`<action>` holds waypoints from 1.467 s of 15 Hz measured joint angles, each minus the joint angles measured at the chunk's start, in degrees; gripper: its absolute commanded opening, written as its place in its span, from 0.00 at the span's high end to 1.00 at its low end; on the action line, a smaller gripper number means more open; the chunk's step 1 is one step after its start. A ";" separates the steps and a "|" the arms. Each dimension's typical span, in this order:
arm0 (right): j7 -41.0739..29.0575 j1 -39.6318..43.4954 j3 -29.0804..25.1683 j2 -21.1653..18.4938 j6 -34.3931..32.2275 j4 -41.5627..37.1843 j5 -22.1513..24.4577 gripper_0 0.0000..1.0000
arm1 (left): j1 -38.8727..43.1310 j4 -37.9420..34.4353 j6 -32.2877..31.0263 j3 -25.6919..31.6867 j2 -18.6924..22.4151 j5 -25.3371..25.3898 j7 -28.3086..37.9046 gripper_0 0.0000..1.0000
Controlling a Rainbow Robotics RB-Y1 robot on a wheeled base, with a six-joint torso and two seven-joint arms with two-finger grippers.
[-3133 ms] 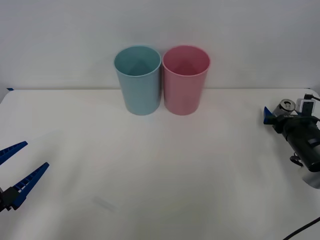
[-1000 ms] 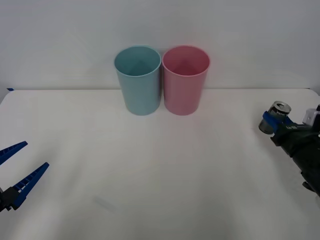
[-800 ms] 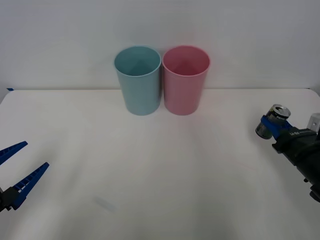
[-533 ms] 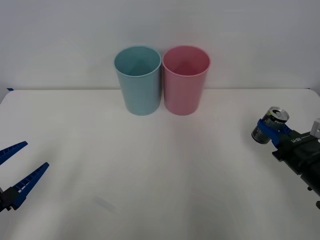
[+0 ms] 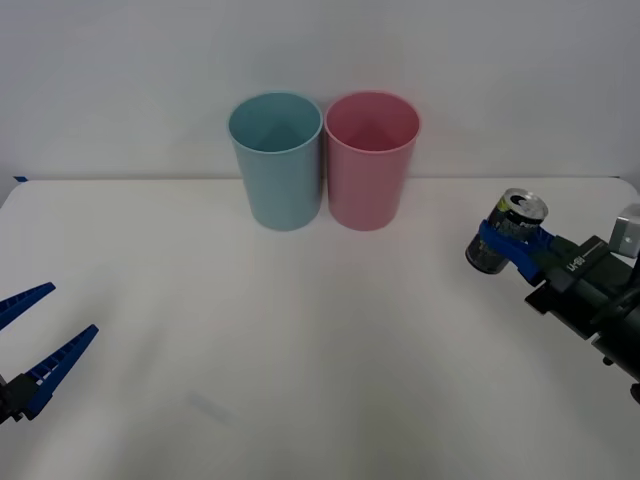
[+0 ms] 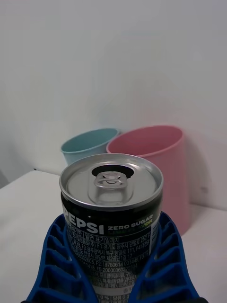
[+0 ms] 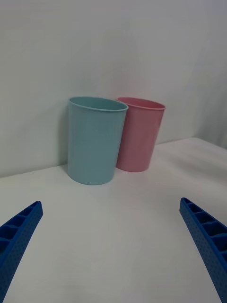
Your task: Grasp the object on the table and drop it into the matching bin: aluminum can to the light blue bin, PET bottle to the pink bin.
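My right gripper (image 5: 503,240) is shut on the aluminum can (image 5: 505,232), a small dark can with a silver top, held tilted above the white table (image 5: 300,330) at the right. In the right wrist view the can (image 6: 111,208) sits between the blue ribbed fingers (image 6: 56,265), with both bins beyond it. The light blue bin (image 5: 276,158) and the pink bin (image 5: 371,158) stand side by side at the table's back, left of the can. My left gripper (image 5: 35,345) hangs open at the near left edge, holding nothing.
A plain white wall (image 5: 320,50) rises right behind the bins. The bins nearly touch each other. Wide bare tabletop lies between both grippers and the bins.
My right gripper has carried the can off the table's right edge, up and leftward toward the bins. The can now tilts more. The left arm has not moved.
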 measured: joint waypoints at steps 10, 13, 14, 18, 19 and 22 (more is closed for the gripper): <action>-11.43 -21.68 6.07 -0.62 -5.29 3.84 10.17 1.00 | 0.00 0.00 0.00 0.00 0.00 0.00 0.00 0.00; -11.69 -28.58 8.98 -0.49 -5.23 9.75 12.09 1.00 | 0.00 0.00 0.00 0.00 0.00 0.00 0.00 0.00; -11.87 -30.71 9.81 -0.29 -5.22 11.47 12.96 1.00 | 0.00 0.00 0.00 0.00 0.00 0.00 0.00 0.00; -12.64 -39.87 12.59 2.12 -5.23 19.54 17.16 1.00 | 0.00 0.00 0.00 0.00 0.00 0.00 0.00 0.00; -13.03 -42.41 13.05 3.05 -5.25 22.14 18.62 1.00 | 0.00 0.00 0.00 0.00 0.00 0.00 0.00 0.00; -13.94 -49.98 13.64 6.64 -5.25 30.28 22.61 1.00 | 0.00 0.00 0.00 0.00 0.00 0.00 0.00 0.00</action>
